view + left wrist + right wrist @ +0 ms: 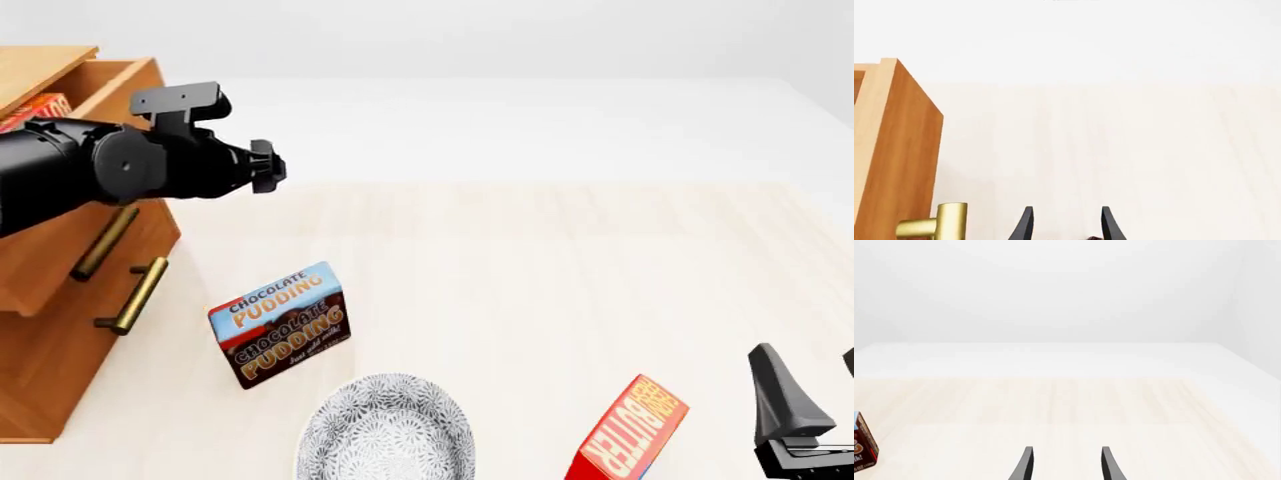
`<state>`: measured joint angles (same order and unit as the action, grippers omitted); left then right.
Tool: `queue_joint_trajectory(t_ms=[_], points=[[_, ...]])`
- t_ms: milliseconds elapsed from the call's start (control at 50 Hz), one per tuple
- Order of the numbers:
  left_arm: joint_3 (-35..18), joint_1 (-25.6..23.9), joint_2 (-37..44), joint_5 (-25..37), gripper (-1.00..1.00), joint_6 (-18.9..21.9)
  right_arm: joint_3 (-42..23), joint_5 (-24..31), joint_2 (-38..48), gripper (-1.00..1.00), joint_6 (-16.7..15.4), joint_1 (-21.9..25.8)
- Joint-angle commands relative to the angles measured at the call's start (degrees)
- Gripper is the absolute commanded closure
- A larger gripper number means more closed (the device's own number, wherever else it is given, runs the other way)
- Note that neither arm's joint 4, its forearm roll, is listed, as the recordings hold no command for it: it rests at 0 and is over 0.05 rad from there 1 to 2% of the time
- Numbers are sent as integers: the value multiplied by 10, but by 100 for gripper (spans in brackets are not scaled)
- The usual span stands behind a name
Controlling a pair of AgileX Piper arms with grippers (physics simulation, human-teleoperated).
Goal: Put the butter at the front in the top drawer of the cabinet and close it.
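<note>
At far left, the cabinet (54, 340) has its top drawer (80, 250) pulled out. The front butter (627, 435) lies in it; the other stands tilted on the desk (561, 270), just left of the empty, spread right tool (807, 400); left tool (1065, 225) likewise spread, far off.

- Front cam: fixed, high, behind arms, looks fwd/down over table (561, 260); wide.
- L wrist cam: close beside cabinet (894, 150), faces across tabletop.
- R wrist cam: low, faces far edge.
- Shared w/ front: pudding box (862, 447), cabinet.
</note>
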<state>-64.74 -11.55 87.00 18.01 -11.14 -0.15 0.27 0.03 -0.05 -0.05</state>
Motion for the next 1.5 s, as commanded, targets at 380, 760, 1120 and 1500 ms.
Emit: queue_joint_trajectory(t_ms=[380, 760, 1120, 1500], points=[[20, 70, -53, 30, -100, 15, 0, -1, 0, -100, 0, 0], [5, 99, -52, 45, -100, 28, 0, -1, 0, -100, 0, 0], [44, 141, -55, 33, -100, 17, 0, -1, 0, -100, 0, 0], [62, 195, -120, 50, -100, 12, 0, -1, 0, -100, 0, 0]])
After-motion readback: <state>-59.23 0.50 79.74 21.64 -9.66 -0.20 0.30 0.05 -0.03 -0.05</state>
